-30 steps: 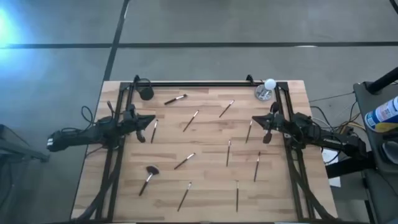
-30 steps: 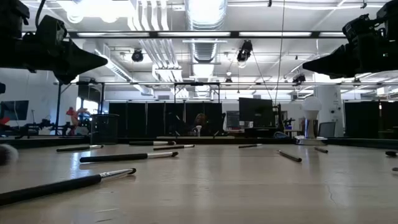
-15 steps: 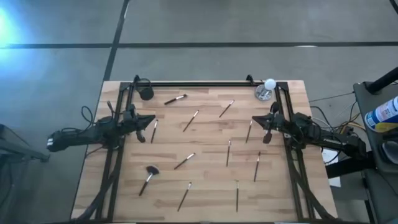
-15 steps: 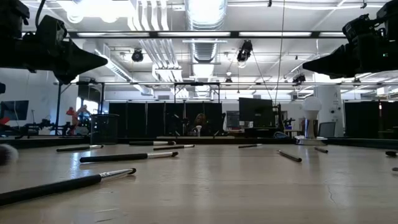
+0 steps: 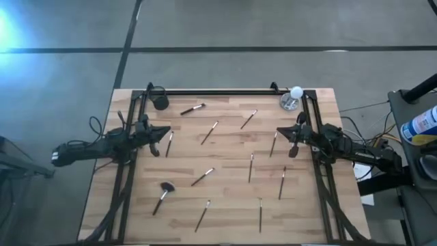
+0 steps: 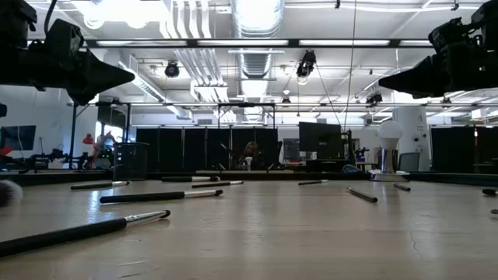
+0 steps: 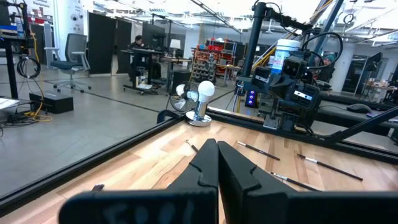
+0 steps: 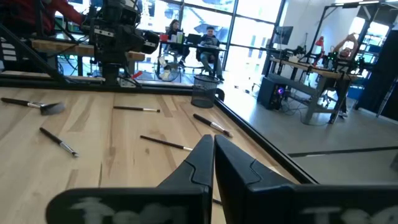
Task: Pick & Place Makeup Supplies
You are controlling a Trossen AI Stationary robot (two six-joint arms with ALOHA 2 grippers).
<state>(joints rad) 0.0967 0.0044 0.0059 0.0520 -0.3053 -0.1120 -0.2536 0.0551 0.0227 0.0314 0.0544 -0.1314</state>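
Makeup brushes (image 5: 209, 132), thin dark-handled ones with silvery ferrules, were scattered flat all over the light wooden slatted table (image 5: 225, 205) when I looked through the cameras. One with a fluffy dark head (image 5: 164, 193) lay toward the near left part, well apart from the rest. A small black cup (image 5: 160, 102) stood at the far left corner and a white ball on a silver base (image 5: 293, 97) at the far right corner. My left gripper (image 5: 168, 132) hung above the left side of the table, fingers pressed fully together with nothing between them. My right gripper (image 5: 280, 132) hung above the right side, same deal, jaws closed on nothing. Neither one touched a brush. People sat at desks in the room behind.
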